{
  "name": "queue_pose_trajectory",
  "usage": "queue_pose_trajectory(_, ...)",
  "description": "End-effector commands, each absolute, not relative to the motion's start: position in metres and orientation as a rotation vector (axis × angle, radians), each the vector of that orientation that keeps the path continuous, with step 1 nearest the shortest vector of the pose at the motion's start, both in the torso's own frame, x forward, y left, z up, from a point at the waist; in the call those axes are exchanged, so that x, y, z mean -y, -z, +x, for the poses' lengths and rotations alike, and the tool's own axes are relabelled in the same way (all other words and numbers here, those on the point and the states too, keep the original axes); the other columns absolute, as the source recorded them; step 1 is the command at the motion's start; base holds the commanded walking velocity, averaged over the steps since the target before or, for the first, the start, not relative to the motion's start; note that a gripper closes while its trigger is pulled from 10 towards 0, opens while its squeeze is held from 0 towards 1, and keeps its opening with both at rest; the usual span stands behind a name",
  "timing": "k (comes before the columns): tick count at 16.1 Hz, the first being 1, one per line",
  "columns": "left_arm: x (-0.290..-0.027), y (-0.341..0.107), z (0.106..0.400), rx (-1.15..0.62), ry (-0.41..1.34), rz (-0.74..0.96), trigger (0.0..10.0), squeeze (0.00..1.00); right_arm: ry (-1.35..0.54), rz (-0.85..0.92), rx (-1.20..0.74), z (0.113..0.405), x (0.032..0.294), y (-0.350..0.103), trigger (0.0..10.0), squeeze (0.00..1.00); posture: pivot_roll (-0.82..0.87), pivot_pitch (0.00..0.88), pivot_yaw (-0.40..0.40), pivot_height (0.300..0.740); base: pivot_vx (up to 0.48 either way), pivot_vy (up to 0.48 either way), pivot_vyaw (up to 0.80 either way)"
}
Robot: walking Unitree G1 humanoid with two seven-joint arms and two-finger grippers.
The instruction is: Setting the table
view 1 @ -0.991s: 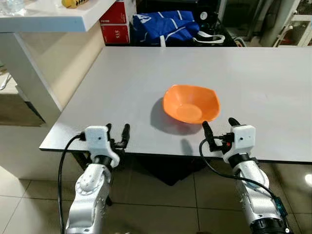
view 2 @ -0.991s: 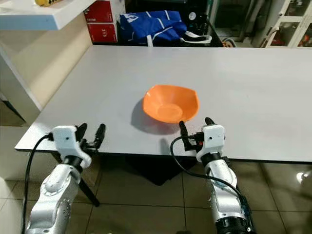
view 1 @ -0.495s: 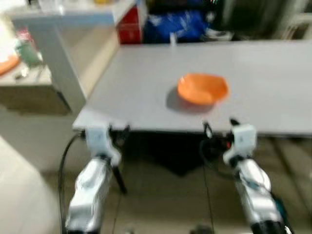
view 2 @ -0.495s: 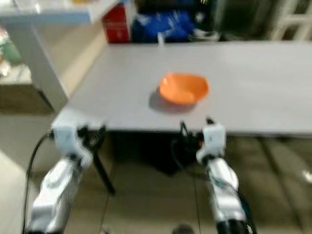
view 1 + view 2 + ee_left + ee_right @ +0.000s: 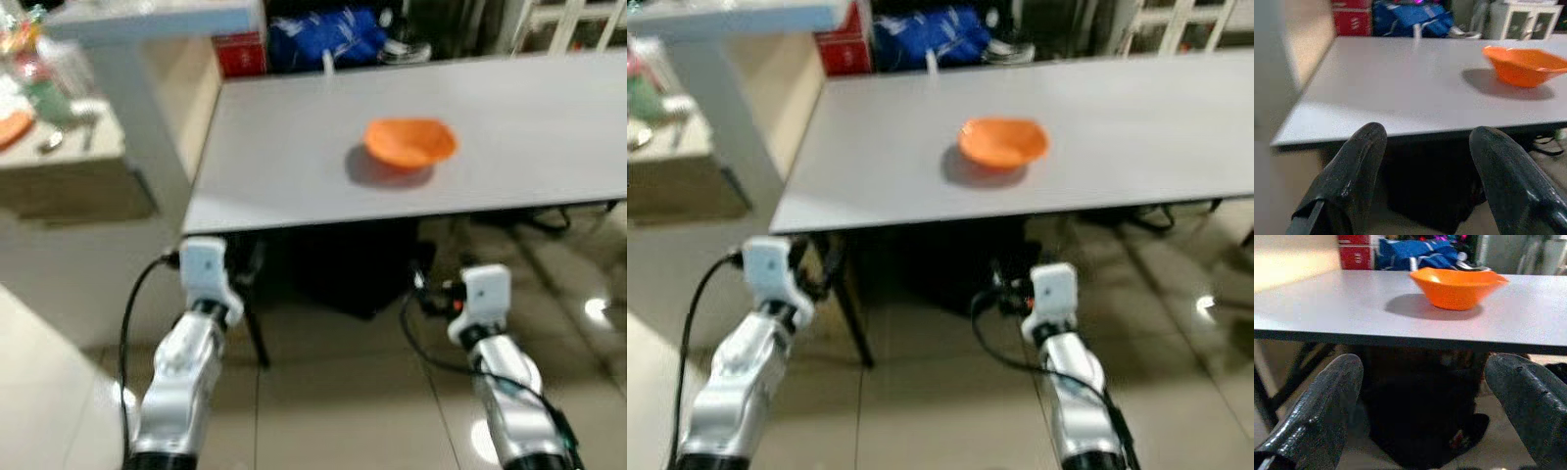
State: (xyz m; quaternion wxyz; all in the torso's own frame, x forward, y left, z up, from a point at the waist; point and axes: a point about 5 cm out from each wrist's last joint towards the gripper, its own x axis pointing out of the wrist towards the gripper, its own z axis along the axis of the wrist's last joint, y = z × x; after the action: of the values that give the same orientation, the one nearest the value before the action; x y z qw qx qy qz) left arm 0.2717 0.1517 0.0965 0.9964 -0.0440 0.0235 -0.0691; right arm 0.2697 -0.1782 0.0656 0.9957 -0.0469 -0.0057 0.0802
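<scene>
left eye view is showing an orange bowl (image 5: 410, 142) sitting upright on a grey worktop (image 5: 294, 157), toward the middle of it, a little back from the near edge, casting a shadow to its left. the bowl is standing alone, well apart from both arms.

both silver arms are hanging in front of the worktop, over a tiled floor (image 5: 333, 392). the left gripper (image 5: 1425, 147) is sitting in front of the worktop's near left corner; in the left wrist view its two black fingers (image 5: 1352, 181) are standing wide apart with nothing between them, so the jaws are open, and they are pointing at the worktop's edge with the bowl far off to the right. the right gripper (image 5: 1425, 382) is hanging further right, roughly in line with the bowl but well short of it; in the right wrist view its jaws are also spread open and empty, aimed at the dark space under the worktop, with the bowl above and beyond.

a blue bag (image 5: 323, 37) and a red box (image 5: 240, 54) are lying past the far edge of the worktop. on the left a white shelf (image 5: 147, 20) is standing on a thick leg, and beside it a low counter (image 5: 59, 166) is carrying blurred items that cannot be told apart.
</scene>
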Motion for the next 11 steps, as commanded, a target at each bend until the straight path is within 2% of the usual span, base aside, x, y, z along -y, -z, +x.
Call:
queue_pose_trajectory(1,-0.1504,-0.0960,0.2723,-0.055,0.140,-0.086,10.0,0.00,-0.149,-0.106,0.026,0.2706,0.1820,-0.0692,10.0,0.00,-0.23,0.000,0.089,0.736,0.000,0.000,0.00)
queue_pose_trajectory(11,-0.1502,-0.0958,0.2752,-0.052,0.100,-0.112,10.0,0.00,-0.141,-0.101,0.031,0.2682,0.1851,-0.0711,10.0,0.00,-0.23,0.000,0.090,0.736,0.000,0.480,0.00)
